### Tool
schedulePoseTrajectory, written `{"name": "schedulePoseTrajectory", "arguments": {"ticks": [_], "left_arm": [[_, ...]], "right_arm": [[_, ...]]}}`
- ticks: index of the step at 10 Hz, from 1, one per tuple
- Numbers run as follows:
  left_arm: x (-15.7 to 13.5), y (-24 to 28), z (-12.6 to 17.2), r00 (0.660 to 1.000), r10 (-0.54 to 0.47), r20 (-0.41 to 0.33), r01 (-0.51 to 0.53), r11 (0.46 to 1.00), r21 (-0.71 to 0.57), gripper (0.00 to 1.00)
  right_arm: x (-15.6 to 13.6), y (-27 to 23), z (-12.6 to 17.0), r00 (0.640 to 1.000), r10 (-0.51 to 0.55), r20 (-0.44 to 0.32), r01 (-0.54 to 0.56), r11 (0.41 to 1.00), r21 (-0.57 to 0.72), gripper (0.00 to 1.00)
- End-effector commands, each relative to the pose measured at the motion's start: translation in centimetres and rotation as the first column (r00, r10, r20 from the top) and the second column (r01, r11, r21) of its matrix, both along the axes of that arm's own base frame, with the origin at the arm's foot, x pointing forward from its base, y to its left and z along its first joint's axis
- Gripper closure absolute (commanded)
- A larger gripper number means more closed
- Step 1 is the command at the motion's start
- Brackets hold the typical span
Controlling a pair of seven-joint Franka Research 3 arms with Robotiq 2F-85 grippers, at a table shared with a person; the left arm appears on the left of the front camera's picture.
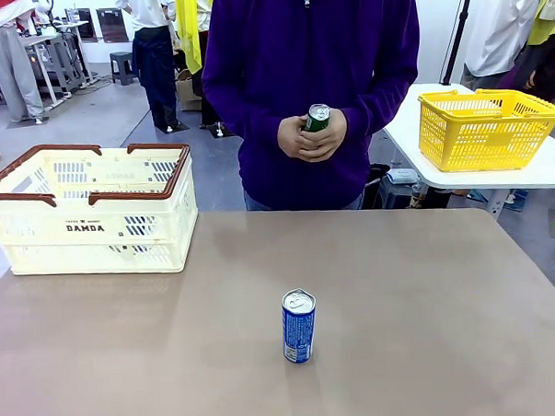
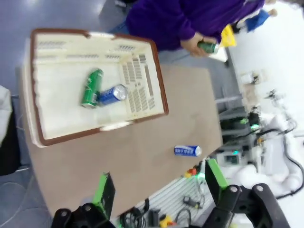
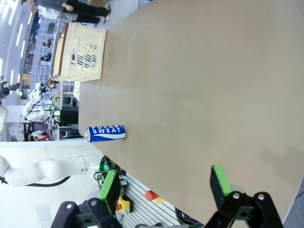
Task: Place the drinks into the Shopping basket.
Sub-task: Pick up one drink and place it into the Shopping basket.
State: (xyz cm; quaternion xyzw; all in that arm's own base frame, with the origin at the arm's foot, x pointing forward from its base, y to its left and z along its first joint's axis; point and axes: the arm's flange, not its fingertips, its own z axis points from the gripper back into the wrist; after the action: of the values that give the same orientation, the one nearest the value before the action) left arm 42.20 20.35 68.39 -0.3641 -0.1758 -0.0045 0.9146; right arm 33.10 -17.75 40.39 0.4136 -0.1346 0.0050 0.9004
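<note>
A blue drink can (image 1: 299,326) with white markings stands upright near the middle of the brown table (image 1: 428,284). The left wrist view has it as the blue can (image 2: 187,150), the right wrist view as the blue can (image 3: 105,133). Across the table a person in purple holds a green can (image 1: 317,120) in both hands. The cream Shopping basket (image 1: 93,207) with its brown rim sits at the table's far left. Seen from above, the basket (image 2: 142,90) holds a green can (image 2: 91,88) and a blue can (image 2: 113,94) lying down. My left gripper (image 2: 160,185) and right gripper (image 3: 165,187) are open, high above the table, holding nothing.
A yellow mesh basket (image 1: 486,125) sits on a separate white table at the back right. Other people stand farther off on the left. The brown table is bare around the standing can.
</note>
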Motion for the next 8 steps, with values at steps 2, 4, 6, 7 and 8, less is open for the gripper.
{"name": "schedulePoseTrajectory", "arguments": {"ticks": [2,4,6,7,8], "left_arm": [[-3.6,-18.4,-1.2,0.988,-0.155,0.001,0.148,0.948,0.282,0.00],[-4.9,-26.6,-5.0,0.964,-0.265,0.019,0.251,0.930,0.268,0.00],[-7.7,-33.3,-8.4,0.906,-0.423,0.001,0.412,0.883,0.227,0.00],[-9.9,-36.4,-10.4,0.882,-0.472,-0.008,0.456,0.849,0.267,0.00],[-11.9,-38.4,-11.9,0.846,-0.530,-0.057,0.524,0.807,0.272,0.00]], "right_arm": [[-0.2,0.0,0.2,1.000,0.003,-0.006,-0.003,1.000,-0.002,0.00],[-0.2,0.0,0.2,1.000,0.003,-0.006,-0.003,1.000,-0.002,0.00],[-0.2,0.0,0.2,1.000,0.003,-0.006,-0.003,1.000,-0.002,0.00],[-0.2,0.0,0.2,1.000,0.003,-0.006,-0.003,1.000,-0.002,0.00],[-0.2,0.0,0.2,1.000,0.003,-0.006,-0.003,1.000,-0.002,0.00]]}}
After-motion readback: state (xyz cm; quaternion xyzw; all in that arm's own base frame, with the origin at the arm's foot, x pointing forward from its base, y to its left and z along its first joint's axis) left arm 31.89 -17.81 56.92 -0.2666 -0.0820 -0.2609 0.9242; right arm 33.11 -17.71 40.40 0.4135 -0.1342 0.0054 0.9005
